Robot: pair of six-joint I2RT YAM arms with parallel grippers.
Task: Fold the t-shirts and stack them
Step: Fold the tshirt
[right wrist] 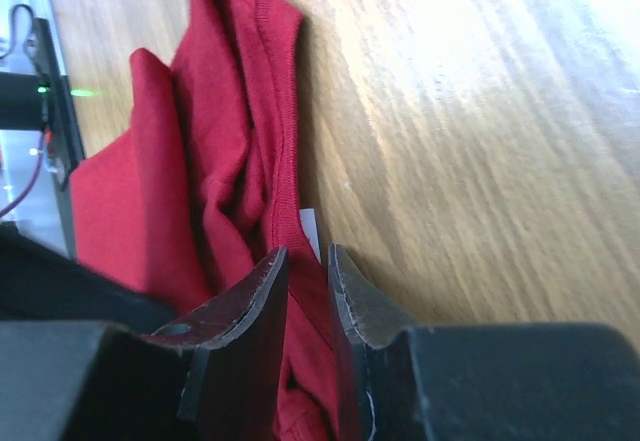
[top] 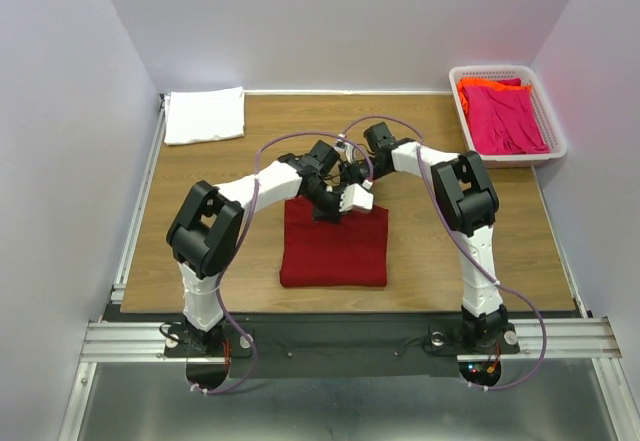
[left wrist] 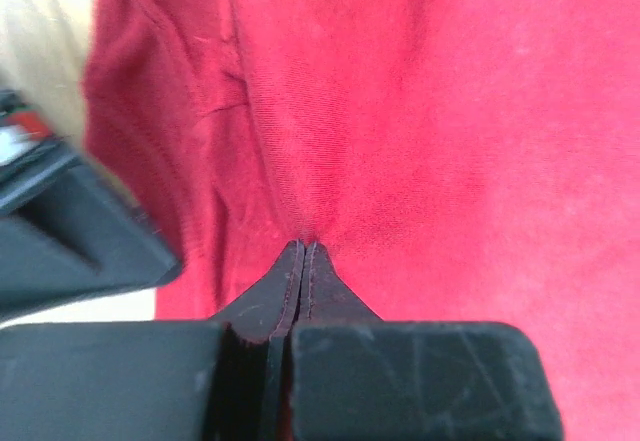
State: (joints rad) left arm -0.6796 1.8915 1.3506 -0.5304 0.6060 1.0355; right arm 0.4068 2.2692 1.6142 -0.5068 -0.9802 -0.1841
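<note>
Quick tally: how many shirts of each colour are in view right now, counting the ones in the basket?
Dark red shirt: 1
White shirt: 1
Pink shirt: 1
Orange shirt: 1
Total: 4

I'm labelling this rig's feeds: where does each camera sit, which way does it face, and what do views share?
Top external: above and behind the bases, looking down at the table; left arm and right arm show.
Left wrist: on the left arm, facing the dark red t-shirt; left gripper shows.
Right wrist: on the right arm, facing the shirt's edge and bare wood; right gripper shows.
Shared: all see that shirt.
</note>
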